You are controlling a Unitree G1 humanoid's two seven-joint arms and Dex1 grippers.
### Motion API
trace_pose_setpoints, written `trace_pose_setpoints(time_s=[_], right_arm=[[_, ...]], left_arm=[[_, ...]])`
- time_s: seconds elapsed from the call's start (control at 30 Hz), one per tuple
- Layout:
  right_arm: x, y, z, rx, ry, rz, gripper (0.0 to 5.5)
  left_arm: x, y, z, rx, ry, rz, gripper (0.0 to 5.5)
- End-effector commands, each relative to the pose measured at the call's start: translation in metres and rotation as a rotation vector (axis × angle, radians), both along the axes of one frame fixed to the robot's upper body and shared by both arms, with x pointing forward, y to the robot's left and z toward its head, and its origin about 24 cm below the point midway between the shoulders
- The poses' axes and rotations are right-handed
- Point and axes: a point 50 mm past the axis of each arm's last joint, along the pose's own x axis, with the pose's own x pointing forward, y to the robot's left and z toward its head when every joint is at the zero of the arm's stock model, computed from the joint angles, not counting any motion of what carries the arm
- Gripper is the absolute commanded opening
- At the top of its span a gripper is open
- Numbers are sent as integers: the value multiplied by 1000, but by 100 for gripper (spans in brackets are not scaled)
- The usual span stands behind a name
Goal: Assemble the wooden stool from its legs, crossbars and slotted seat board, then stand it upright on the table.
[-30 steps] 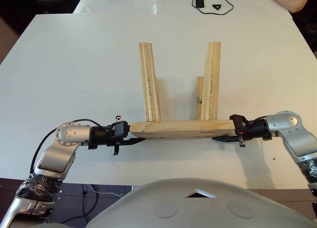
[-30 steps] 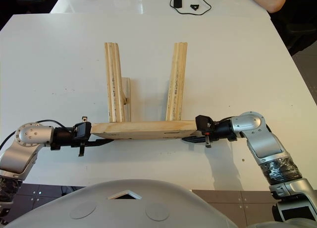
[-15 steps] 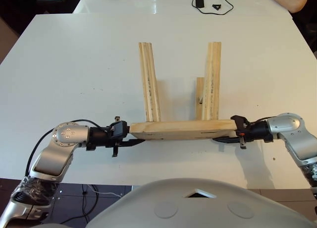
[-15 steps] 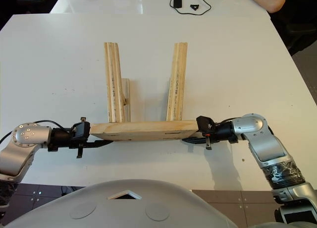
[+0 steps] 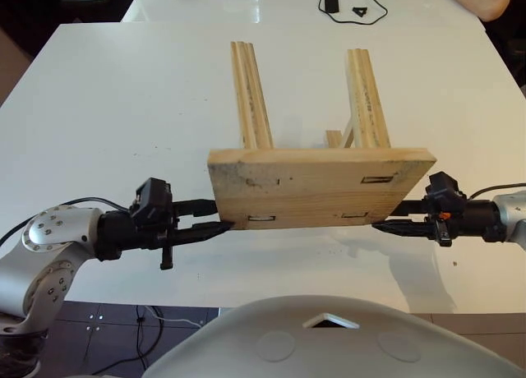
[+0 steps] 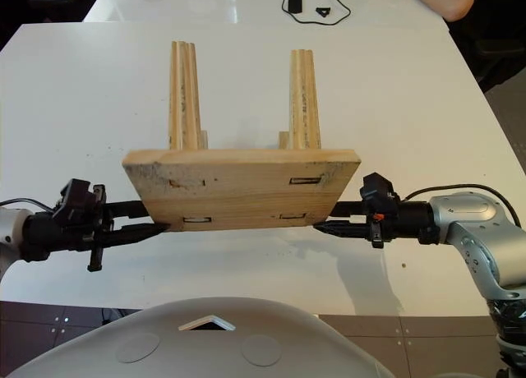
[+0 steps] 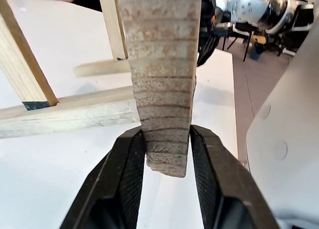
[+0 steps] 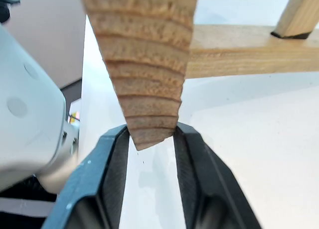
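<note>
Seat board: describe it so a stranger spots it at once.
Over the white table, the left gripper and right gripper hold a wooden stool. The seat board is the wide slab clamped between them, the only piece with rectangular slots.

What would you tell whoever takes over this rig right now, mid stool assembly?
Left gripper: shut on the seat board's lower left corner.
Right gripper: shut on its lower right corner.
Where: the seat board is tilted up facing the robot, with the legs pointing away over the table. I cannot tell whether the leg ends touch the table.
Done: the legs and a crossbar are joined to the seat board.
Left: tip the whole thing onto its legs, then release.
</note>
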Motion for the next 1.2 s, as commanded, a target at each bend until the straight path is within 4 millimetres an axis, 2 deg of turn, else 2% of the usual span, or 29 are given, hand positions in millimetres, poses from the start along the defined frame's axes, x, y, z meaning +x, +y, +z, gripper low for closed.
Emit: trace_pose_setpoints(time_s=[0.03,0.2,0.3,0.47,0.63,0.77,0.87,1.0,1.2], right_arm=[[-15,64,84,699,-140,68,129],[-11,77,100,863,-124,-38,129],[-4,79,108,887,-143,-89,131],[5,83,120,938,-149,-159,133],[11,88,129,980,-152,-217,132],[21,89,122,953,-133,-322,129],[26,89,118,929,-116,-378,129],[35,90,110,900,-88,-477,129],[36,93,103,881,-99,-498,129]], left_arm=[[7,-43,49,-355,-81,198,130],[7,-54,57,-401,-59,252,134],[7,-57,51,-383,-21,274,135],[29,-54,50,-413,66,423,137],[45,-60,41,-336,151,531,138],[65,-71,41,-247,176,597,138],[72,-76,42,-224,183,634,135],[80,-68,32,-189,251,745,130],[86,-66,23,-208,318,787,130]])
